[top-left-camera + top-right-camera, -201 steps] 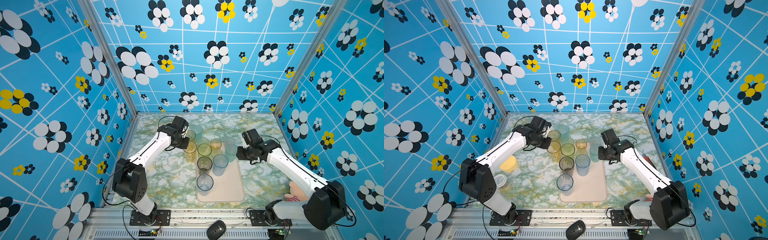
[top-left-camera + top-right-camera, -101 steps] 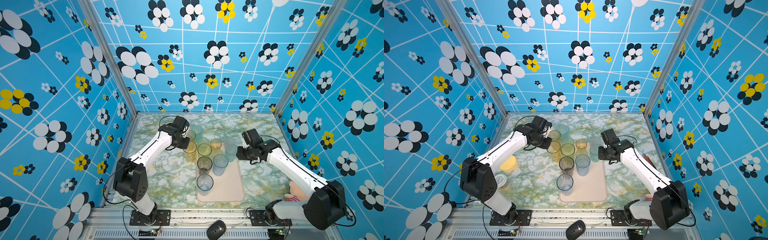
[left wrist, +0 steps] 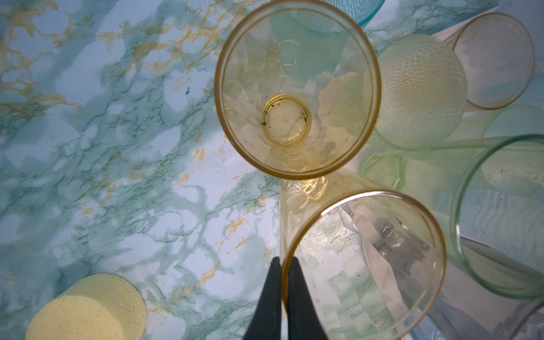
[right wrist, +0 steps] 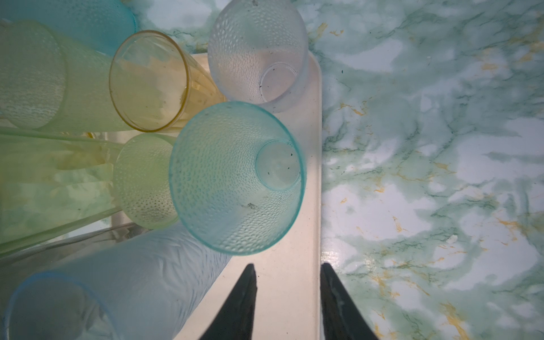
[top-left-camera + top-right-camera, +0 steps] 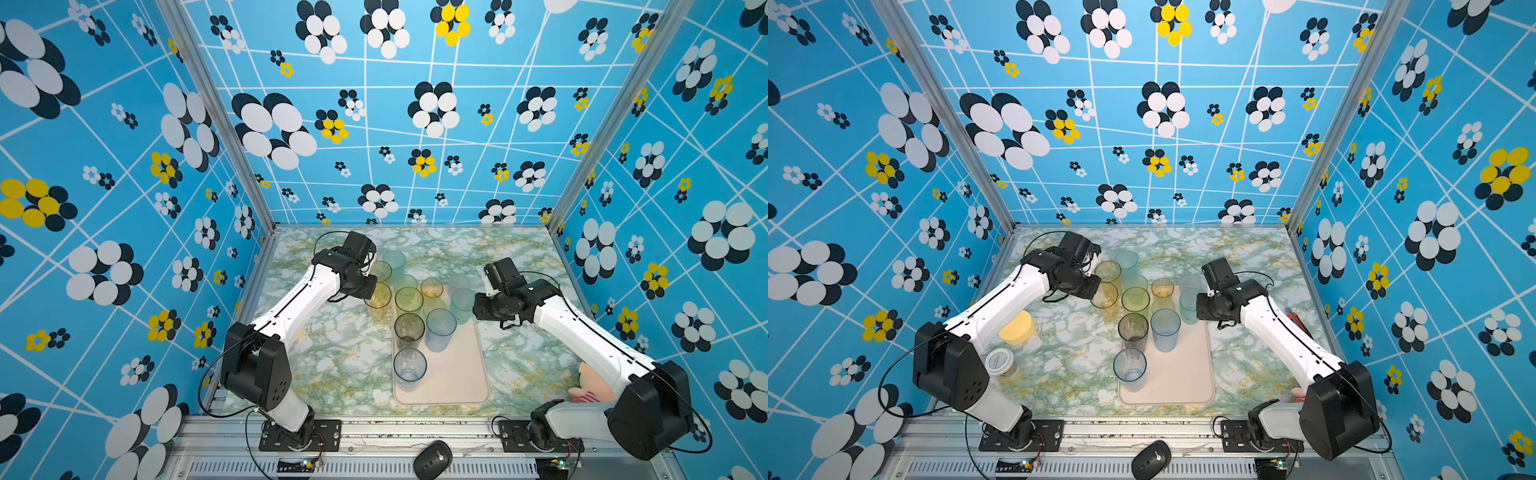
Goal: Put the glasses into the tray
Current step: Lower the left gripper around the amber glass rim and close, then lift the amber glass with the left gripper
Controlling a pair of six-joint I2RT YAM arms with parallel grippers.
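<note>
So the left gripper (image 3: 284,260) is clamped tight on the rim of an amber tumbler (image 3: 365,265), one finger inside the wall and one outside. That tumbler stands upright, long axis vertical, over the marble table (image 5: 332,365). It's just outside the tray's (image 5: 457,386) left edge, close to the far left corner. Can't tell if it's lifted off yet.

From the gripper, the tray lies toward the table's right edge, and the left arm is clearly the nearer one to the amber tumbler. The catch is that the tray's left edge is lined with a green tumbler (image 5: 409,299), a smoky tumbler (image 5: 409,328) and a clear tumbler (image 5: 410,365). I reckon it has to go up and over them to the bare patch by the near right corner.

The right gripper (image 4: 287,268) hangs part open and empty over the tray's right edge, near a teal dimpled tumbler (image 4: 235,176).
</note>
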